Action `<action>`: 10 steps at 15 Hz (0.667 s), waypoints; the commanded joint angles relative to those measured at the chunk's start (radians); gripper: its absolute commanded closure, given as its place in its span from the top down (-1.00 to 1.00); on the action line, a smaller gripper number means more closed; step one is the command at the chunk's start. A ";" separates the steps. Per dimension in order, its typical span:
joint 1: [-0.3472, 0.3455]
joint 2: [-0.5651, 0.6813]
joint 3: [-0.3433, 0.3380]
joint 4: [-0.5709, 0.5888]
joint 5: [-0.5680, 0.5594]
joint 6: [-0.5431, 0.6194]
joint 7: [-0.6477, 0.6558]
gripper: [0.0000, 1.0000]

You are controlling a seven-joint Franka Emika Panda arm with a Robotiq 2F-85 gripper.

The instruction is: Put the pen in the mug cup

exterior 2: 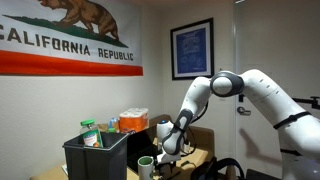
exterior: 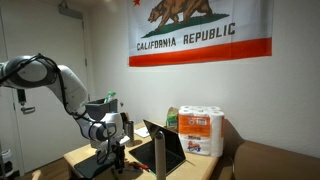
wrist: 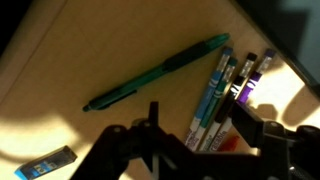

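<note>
gripper [wrist: 200,135] hangs released and empty above the surface [wrist: 80,50]. the green pen [wrist: 160,70] lies flat just beside the other pens [wrist: 215,95]. closing off-centre could pinch several, or roll it away.

Reaching in from 9 o'clock in an exterior view with the arm [exterior: 45,72], bent at the elbow [exterior: 72,92], then dropping toward 5 o'clock. Pointing the gripper [exterior: 114,152] straight down, low. Entering wrist view from 6 o'clock with dark fingers [wrist: 152,120], jaws spread apart.
</note>
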 commanded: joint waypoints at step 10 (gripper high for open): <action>0.076 0.002 -0.064 -0.006 0.008 0.035 0.106 -0.89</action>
